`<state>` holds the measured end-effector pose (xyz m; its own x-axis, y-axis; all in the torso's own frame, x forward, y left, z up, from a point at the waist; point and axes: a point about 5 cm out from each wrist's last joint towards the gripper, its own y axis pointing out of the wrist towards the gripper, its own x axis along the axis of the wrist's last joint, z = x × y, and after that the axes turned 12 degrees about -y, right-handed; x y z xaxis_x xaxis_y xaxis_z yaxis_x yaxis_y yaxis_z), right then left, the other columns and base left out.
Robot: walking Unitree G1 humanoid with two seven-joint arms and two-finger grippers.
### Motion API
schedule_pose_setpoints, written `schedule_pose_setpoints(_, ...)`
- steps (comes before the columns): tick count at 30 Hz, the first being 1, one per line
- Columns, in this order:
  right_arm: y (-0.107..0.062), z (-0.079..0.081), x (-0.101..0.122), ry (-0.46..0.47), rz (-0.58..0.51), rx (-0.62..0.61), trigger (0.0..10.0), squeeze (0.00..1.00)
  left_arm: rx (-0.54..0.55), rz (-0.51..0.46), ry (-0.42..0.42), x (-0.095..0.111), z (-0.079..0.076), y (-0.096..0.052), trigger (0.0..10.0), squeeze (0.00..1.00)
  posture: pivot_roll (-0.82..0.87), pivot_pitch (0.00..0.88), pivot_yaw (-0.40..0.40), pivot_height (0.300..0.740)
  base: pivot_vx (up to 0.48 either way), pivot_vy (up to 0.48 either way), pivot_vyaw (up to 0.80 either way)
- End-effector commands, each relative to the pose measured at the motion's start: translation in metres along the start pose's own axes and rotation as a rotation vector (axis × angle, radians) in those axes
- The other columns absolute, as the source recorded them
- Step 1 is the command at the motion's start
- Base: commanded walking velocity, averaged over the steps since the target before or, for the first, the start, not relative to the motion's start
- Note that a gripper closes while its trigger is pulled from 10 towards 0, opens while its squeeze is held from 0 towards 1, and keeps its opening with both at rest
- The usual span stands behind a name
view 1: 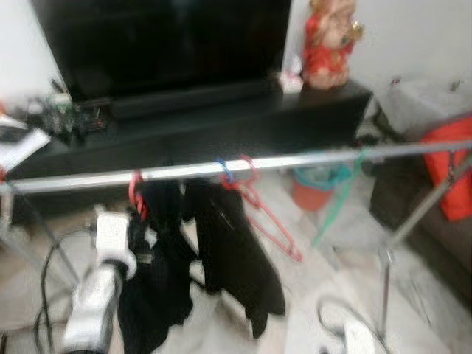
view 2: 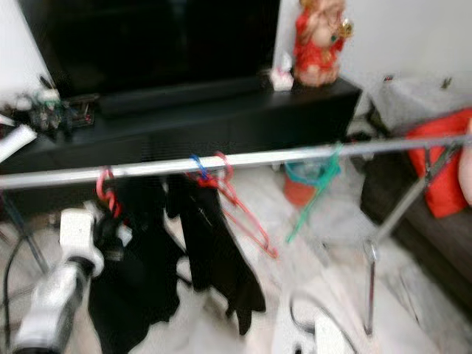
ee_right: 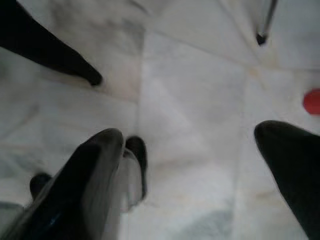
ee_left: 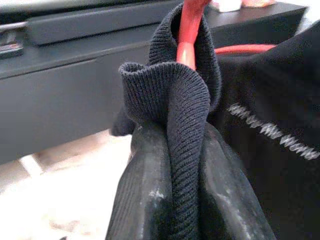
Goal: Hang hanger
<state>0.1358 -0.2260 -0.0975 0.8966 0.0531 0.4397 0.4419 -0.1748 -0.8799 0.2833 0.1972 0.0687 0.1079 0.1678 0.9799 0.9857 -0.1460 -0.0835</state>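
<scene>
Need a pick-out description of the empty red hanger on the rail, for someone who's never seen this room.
Find the silver rail running across in front of the black TV unit. Near its middle, beside a blue hook, hangs the empty red hanger, tilted down toward the floor. Unlike the red hanger at the left end effector, it carries no dark garment, and the green hanger further right differs by colour.

Both head views reach me smeared, so fine detail is lost. My left gripper (view 1: 141,237) is buried against the black garment (view 1: 158,280); from the wrist its fingers (ee_left: 150,200) pinch the ribbed collar (ee_left: 172,100), which also hides most of the red hanger (ee_left: 187,30). The hanger's hook on the rail (view 1: 295,162) is too blurred to judge. The rail runs off both picture edges. My right gripper's fingers (ee_right: 90,165) are cut off by the frame.
</scene>
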Motion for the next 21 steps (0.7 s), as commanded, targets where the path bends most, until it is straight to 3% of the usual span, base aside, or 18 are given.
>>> schedule_pose_setpoints(1,0.0014,0.0087,0.0113,0.007,-0.03,0.02,10.0,0.0,0.005,-0.065,0.026,0.0194,0.0077,0.0023,10.0,0.0,0.05,0.0,-0.003,0.728,0.0,0.0,0.0)
schedule_pose_setpoints(21,0.0013,0.0089,0.0122,0.03,-0.048,0.013,10.0,0.0,-0.044,-0.004,0.034,0.0139,0.0024,0.0061,10.0,0.0,0.05,0.0,-0.002,0.728,0.0,0.0,0.0)
